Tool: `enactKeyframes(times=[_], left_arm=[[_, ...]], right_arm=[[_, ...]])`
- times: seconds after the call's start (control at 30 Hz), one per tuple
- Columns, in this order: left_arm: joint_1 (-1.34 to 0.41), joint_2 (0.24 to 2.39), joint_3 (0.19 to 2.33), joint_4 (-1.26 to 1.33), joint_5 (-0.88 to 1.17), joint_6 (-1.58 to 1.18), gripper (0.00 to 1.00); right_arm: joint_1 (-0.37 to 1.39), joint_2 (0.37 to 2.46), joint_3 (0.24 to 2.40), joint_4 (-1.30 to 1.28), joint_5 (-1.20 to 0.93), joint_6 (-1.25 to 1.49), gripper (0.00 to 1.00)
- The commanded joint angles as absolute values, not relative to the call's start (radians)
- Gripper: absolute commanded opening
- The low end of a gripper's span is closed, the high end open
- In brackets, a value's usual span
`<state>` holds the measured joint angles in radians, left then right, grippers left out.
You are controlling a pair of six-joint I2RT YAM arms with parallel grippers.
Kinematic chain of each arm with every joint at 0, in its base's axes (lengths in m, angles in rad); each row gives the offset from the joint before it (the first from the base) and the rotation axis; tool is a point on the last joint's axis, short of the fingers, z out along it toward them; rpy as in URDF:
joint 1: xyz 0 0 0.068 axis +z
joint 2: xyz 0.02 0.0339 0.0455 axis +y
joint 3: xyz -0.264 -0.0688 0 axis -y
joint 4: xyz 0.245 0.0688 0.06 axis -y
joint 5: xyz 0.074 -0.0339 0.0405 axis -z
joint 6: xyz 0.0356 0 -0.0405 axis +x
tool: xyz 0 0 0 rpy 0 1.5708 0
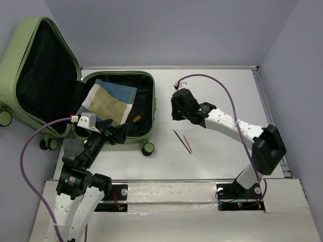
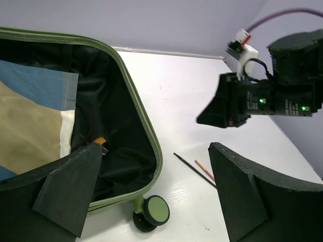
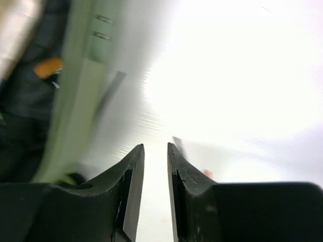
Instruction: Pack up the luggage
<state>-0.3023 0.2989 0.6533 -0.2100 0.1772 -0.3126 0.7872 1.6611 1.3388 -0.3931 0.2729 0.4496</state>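
While the luggage lies open at the far left of the table, its lid stands up against the left wall and its base lies flat. In the base you can count one folded cloth in blue, tan and white. One small orange item lies just right of it on the black lining. One caster shows at the near right corner of the base. Two thin sticks lie side by side on the table right of the luggage: one dark stick and one reddish stick. The left gripper hangs over the near rim of the base, spread wide and holding nothing. The right gripper hovers just right of the luggage, beyond the sticks, its fingers set to a narrow slit with nothing between them.
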Motion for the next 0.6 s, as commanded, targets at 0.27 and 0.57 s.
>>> enactKeyframes(times=[0.27,0.57], left_arm=[[-0.299,0.313,0.661,-0.152,0.213,-0.307,0.99],[-0.287,0.322,0.657,-0.146,0.227,-0.308,0.99]], right_arm=[[0.726,1.493,0.936,-0.393,0.241,0.459,0.36],[0.726,1.526,0.910,-0.359,0.164,0.462,0.35]])
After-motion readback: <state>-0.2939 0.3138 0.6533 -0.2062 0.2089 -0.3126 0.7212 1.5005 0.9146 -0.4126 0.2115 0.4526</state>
